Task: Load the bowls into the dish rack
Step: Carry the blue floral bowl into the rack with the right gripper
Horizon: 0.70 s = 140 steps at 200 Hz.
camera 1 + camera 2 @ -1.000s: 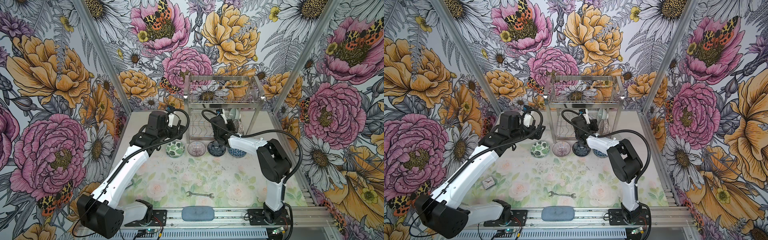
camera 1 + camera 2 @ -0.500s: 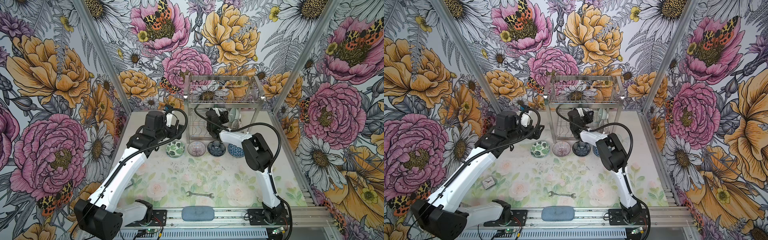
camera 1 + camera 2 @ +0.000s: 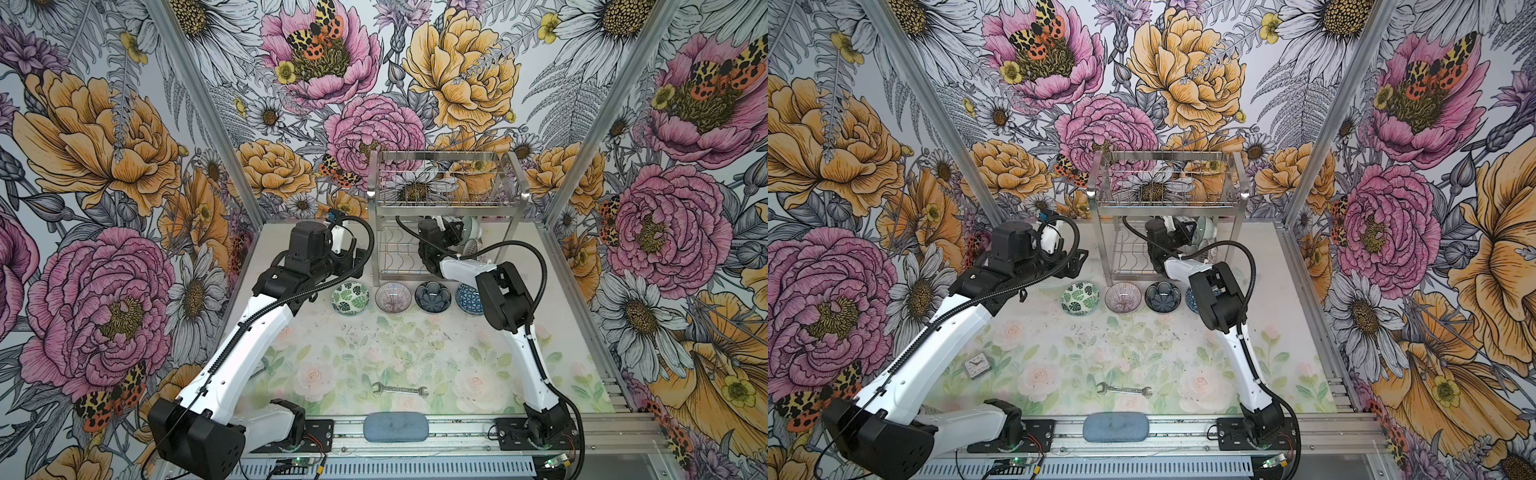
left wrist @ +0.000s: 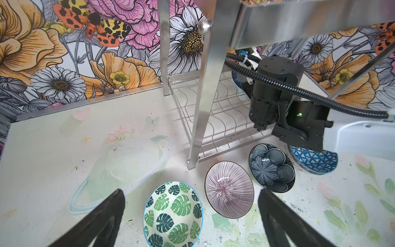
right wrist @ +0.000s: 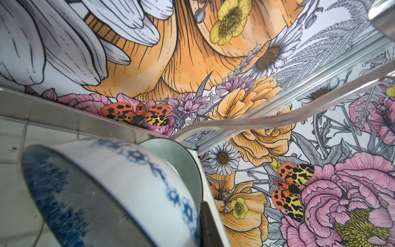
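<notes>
Floral wallpaper rings the pale table [image 3: 374, 345]. At upper centre in both top views stands the dish rack [image 3: 446, 199]. Inside its lower tier the right gripper [image 3: 457, 232] is clamped on a blue floral bowl [image 5: 128, 181], beside a mint bowl [image 5: 177, 158]. Lower centre in the left wrist view, the left gripper [image 4: 191, 192] gapes wide over the leaf-patterned bowl [image 4: 173, 213].

Dish rack [image 3: 446, 204], shiny two-tier steel, stands upright at the tabletop's [image 3: 374, 353] 12 o'clock. At its 6 o'clock sits a row of four upright bowls: leaf-print bowl [image 3: 350, 298], striped bowl [image 3: 393, 296], dark floral bowl [image 3: 433, 296], triangle-print bowl [image 3: 465, 299]. At the lower tier's 3 o'clock end, the mint bowl [image 3: 471, 226] stands on edge, with the blue-and-white bowl [image 5: 136, 177] tilted beside it.
</notes>
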Each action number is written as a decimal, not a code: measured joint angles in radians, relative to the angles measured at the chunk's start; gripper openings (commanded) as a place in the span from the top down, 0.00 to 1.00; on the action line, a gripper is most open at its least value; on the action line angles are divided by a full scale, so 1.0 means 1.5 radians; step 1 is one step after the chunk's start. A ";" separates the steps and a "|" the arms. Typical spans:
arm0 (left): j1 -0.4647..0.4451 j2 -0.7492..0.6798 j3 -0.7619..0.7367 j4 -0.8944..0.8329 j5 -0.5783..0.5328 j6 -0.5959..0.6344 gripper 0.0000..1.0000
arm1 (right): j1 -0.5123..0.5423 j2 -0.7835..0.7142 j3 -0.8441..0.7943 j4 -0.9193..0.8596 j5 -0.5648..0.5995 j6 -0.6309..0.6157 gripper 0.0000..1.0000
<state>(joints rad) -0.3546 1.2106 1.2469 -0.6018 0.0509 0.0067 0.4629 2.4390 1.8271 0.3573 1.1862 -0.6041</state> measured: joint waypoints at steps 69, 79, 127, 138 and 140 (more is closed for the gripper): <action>0.004 0.000 0.000 0.000 0.002 0.000 0.01 | -0.012 0.064 0.089 -0.012 -0.003 -0.005 1.00; 0.004 0.000 0.000 0.000 0.002 0.000 0.01 | -0.012 0.065 0.093 -0.021 -0.004 -0.002 1.00; 0.007 0.000 0.000 0.000 0.003 0.000 0.01 | -0.012 0.065 0.103 -0.071 -0.027 0.049 0.83; 0.008 0.000 0.000 0.000 0.003 0.000 0.01 | -0.012 0.065 0.104 -0.088 -0.035 0.064 0.78; 0.008 0.000 0.000 0.000 0.003 0.000 0.01 | -0.012 0.065 0.104 -0.089 -0.036 0.066 0.76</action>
<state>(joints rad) -0.3424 1.2106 1.2469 -0.6018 0.0547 0.0071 0.4454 2.5366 1.9831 0.2234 1.1316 -0.5045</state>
